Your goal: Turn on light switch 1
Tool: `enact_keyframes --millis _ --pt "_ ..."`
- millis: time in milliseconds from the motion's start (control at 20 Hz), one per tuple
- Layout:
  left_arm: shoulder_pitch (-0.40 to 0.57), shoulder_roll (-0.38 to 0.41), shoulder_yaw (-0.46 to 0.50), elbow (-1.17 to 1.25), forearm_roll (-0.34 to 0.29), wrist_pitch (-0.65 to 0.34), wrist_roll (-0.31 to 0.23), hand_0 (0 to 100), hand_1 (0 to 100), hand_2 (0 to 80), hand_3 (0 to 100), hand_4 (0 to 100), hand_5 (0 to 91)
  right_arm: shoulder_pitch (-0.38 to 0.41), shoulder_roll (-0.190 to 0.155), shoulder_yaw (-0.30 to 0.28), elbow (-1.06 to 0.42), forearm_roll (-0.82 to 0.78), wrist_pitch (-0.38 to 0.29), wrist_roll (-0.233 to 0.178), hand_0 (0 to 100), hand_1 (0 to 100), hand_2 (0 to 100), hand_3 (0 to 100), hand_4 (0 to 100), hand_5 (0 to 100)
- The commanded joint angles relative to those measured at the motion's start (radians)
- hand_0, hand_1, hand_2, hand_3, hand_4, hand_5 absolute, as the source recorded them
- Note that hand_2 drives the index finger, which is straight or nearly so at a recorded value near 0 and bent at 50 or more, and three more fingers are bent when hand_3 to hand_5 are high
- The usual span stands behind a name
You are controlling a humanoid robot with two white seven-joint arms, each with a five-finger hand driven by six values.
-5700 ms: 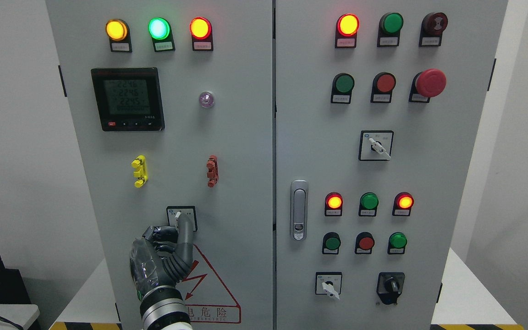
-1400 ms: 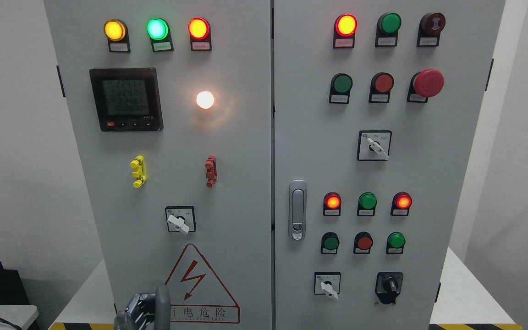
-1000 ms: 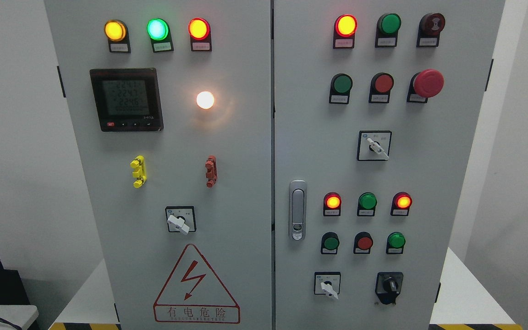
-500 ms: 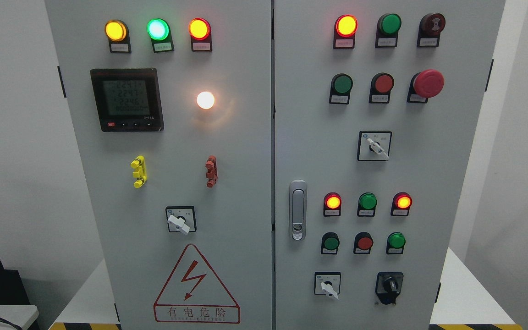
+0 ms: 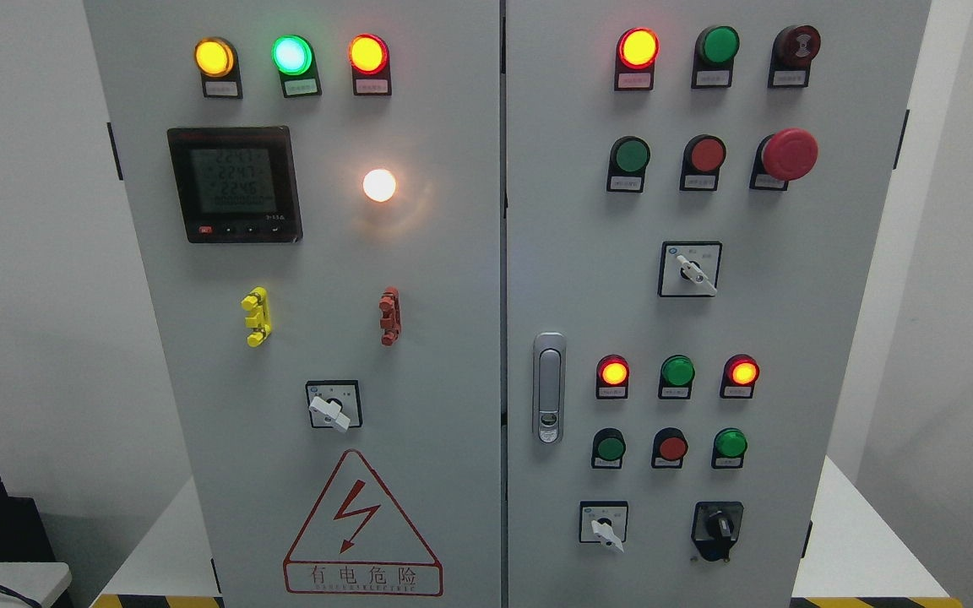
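Nothing has shifted on the cabinet over the last second, but compared with the earliest frame the left hand has dropped out of view, the white switch handle (image 5: 330, 413) has swung from upright to a slant, and the round lamp (image 5: 379, 185) has gone from dim purple to bright white. Neither hand shows now, so whether their fingers are open or curled cannot be told.

That switch sits low on the left door (image 5: 427, 338), in a small black-framed square just above the red warning triangle (image 5: 362, 528), its handle pointing down and to the right. Its lamp glows higher up on the same door, to the right of the dark meter screen (image 5: 235, 183), throwing a warm halo on the grey metal (the brightest spot on the panel).

Across the top of the left door a yellow light (image 5: 214, 57), a green light (image 5: 292, 55) and a red light (image 5: 367, 53) are all lit. Between meter and switch, a yellow clip (image 5: 257, 316) and a red clip (image 5: 389, 315) stand well apart. On the right door a silver latch handle (image 5: 549, 387) sits near the seam, and a red mushroom button (image 5: 789, 154) stands near the upper right.
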Motion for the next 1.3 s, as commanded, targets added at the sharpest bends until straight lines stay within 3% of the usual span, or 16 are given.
enact_keyframes --millis 0,350,550,800,1000,1250 --pt "-0.036 0.011 -0.043 0.396 -0.03 0.054 -0.024 29 17 1.3 2 10 0.0 0.0 0.0 0.0 0.0 -0.017 0.0 0.0 12 39 0 0 0 0" --pt "-0.152 0.014 -0.239 0.488 -0.03 0.288 -0.028 33 13 0.0 0 3 0.0 0.0 0.0 0.0 0.0 -0.017 0.0 0.0 12 39 0 0 0 0" --pt "-0.166 0.005 -0.311 0.493 -0.037 0.31 -0.012 35 9 0.0 0 0 0.0 0.0 0.0 0.0 0.0 -0.017 0.0 0.0 12 39 0 0 0 0" --pt "-0.203 -0.013 -0.327 0.519 -0.038 0.361 0.007 36 1 0.0 0 0 0.0 0.0 0.0 0.0 0.0 -0.017 0.0 0.0 12 39 0 0 0 0" --pt "-0.212 -0.032 -0.373 0.537 -0.035 0.359 0.041 36 0 0.0 0 0 0.0 0.0 0.0 0.0 0.0 -0.017 0.0 0.0 12 39 0 0 0 0" --pt "-0.212 -0.04 -0.373 0.54 -0.029 0.359 0.041 36 0 0.0 0 0 0.0 0.0 0.0 0.0 0.0 -0.018 0.0 0.0 12 39 0 0 0 0"
